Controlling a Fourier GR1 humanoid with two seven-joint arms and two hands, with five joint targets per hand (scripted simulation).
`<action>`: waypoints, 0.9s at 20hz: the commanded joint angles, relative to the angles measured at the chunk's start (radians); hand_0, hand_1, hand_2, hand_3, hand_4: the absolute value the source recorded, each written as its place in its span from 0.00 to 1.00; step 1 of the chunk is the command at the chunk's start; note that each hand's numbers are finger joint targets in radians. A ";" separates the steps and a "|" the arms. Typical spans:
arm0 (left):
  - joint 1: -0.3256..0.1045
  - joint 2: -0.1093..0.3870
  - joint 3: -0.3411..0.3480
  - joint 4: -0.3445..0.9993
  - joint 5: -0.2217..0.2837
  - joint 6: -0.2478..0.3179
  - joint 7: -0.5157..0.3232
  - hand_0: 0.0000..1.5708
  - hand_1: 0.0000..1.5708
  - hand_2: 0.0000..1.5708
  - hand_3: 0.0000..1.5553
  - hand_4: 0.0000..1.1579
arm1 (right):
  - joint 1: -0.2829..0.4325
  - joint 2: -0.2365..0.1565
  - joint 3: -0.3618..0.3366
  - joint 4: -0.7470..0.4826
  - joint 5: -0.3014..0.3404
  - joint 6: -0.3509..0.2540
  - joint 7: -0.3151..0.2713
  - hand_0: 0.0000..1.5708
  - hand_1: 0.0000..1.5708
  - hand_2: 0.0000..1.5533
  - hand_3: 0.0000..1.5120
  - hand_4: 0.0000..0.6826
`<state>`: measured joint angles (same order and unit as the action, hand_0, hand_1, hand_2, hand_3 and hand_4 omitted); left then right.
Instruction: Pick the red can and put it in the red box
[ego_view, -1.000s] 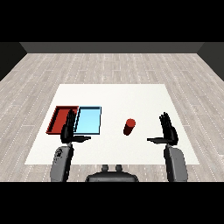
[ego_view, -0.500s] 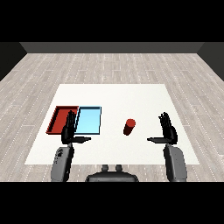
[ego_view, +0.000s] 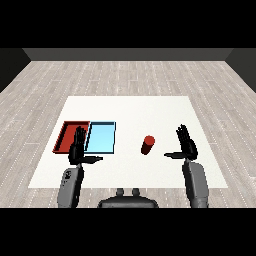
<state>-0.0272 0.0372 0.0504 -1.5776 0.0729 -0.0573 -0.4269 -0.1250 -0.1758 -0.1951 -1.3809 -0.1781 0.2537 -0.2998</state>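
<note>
The red can (ego_view: 147, 145) stands upright on the white table (ego_view: 130, 112), to the right of the two trays. My right hand (ego_view: 187, 145) is open with straight fingers, a short way to the right of the can and apart from it. The red tray (ego_view: 68, 135) lies at the left, with the light blue tray (ego_view: 101, 137) beside it on its right. Open too is my left hand (ego_view: 78, 147), which rises in front of the seam between the two trays and covers part of their near edges.
Bare white tabletop stretches behind the can and the trays up to the far edge. Grey plank floor (ego_view: 128, 77) surrounds the table.
</note>
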 joint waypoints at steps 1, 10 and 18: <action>-0.039 0.011 0.031 0.050 0.025 -0.011 -0.013 0.00 0.00 0.00 0.00 0.00 | -0.072 0.024 0.011 0.138 0.016 -0.005 -0.042 0.00 0.00 0.00 0.00 0.00; -0.029 -0.004 -0.001 -0.057 0.032 0.008 0.083 0.00 0.00 0.00 0.00 0.00 | -0.122 0.107 0.081 0.178 0.044 -0.063 -0.023 0.00 0.00 0.00 0.00 0.00; 0.047 0.011 0.000 -0.082 0.028 -0.019 0.016 0.00 0.00 0.00 0.00 0.00 | -0.143 0.114 0.081 0.331 0.037 -0.028 -0.108 0.00 0.00 0.00 0.00 0.00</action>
<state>-0.0099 0.0412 0.0511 -1.6184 0.1015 -0.0663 -0.4033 -0.2500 -0.0724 -0.1208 -1.1133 -0.1457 0.2254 -0.3774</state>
